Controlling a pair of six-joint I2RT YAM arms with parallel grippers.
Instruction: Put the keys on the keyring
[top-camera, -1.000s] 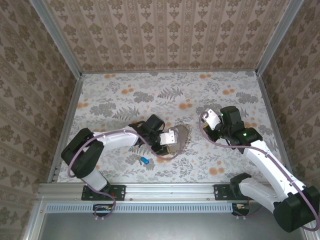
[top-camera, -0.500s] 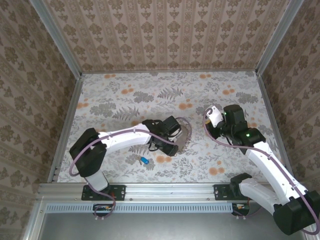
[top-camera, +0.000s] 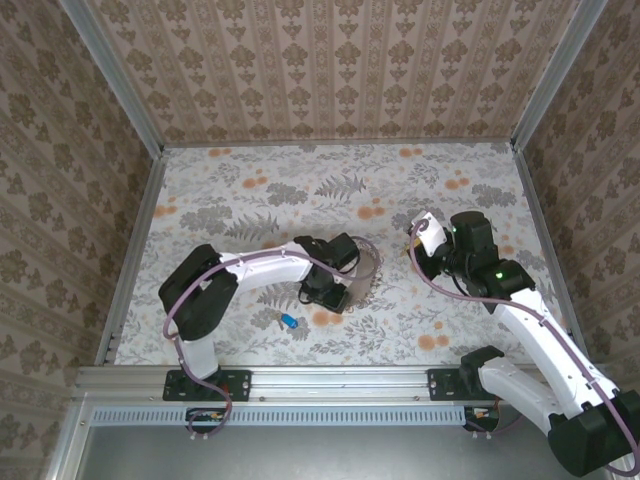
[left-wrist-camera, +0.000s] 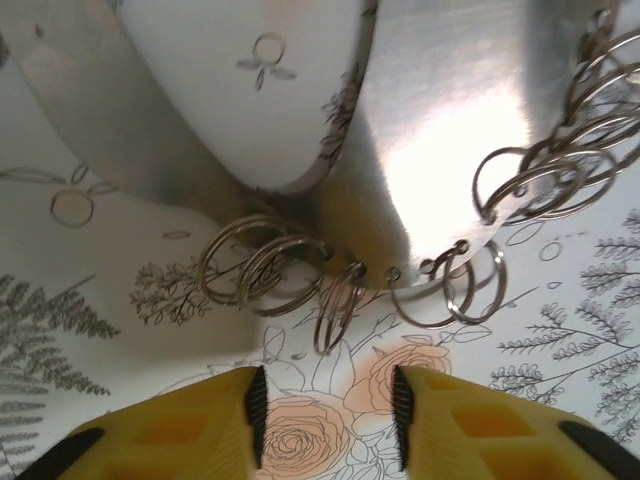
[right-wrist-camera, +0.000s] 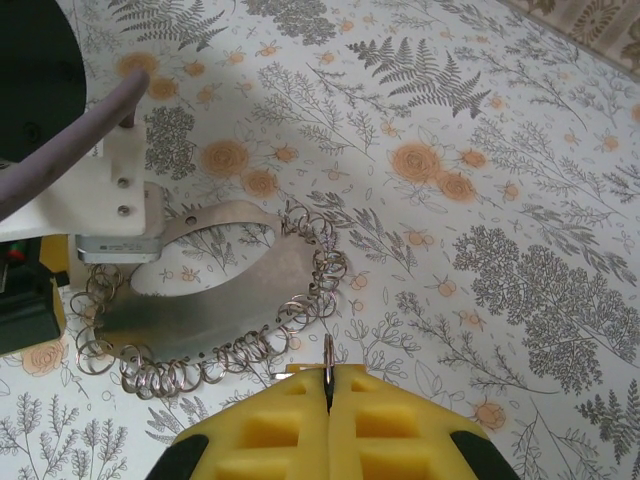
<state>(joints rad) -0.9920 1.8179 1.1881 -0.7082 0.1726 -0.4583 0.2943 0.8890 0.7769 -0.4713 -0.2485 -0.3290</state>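
The keyring is a crescent-shaped metal plate whose edge carries several small split rings; it lies on the flowered table and also appears in the right wrist view. My left gripper hangs over its near left end, jaws open on bare table just short of the rings. One blue-headed key lies loose on the table, near the left arm. My right gripper hovers to the right of the plate, shut on a thin metal key seen edge-on, its head hidden between the pads.
Patterned walls with metal corner posts enclose the table on three sides. The left arm's purple cable and white wrist mount sit over the plate's left end. Open tabletop stretches behind the plate.
My left gripper has swung in over the plate's near end and its jaws have narrowed. The right gripper has risen slightly, still shut.
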